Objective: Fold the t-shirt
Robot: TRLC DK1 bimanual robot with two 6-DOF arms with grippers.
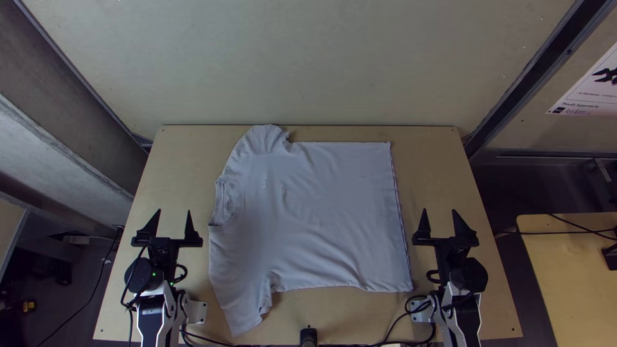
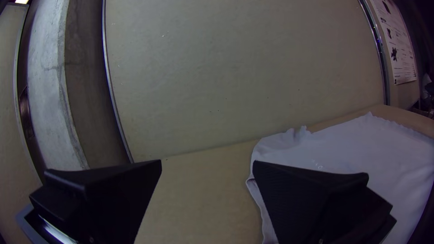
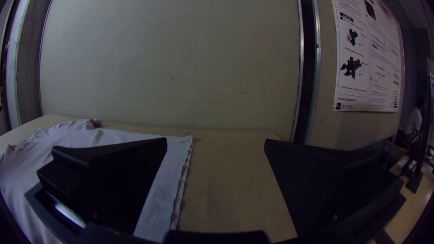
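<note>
A light grey t-shirt [image 1: 321,212] lies spread over the middle of the table in the top view, its collar towards the left, its hem towards the right, one sleeve at the far edge and one near the front. Left of the shirt my left gripper [image 1: 174,222] stands open and holds nothing. My right gripper [image 1: 438,222] is open too, just right of the hem. In the left wrist view the left gripper [image 2: 207,163] has the shirt [image 2: 361,144] to one side. The right wrist view shows the right gripper [image 3: 216,141] apart from the shirt [image 3: 167,180].
The wooden table [image 1: 475,308] has bare strips left and right of the shirt. Behind its far edge rises a pale wall panel [image 1: 302,64]. Black cables [image 1: 392,328] run along the near edge. A second table [image 1: 569,276] stands at the right.
</note>
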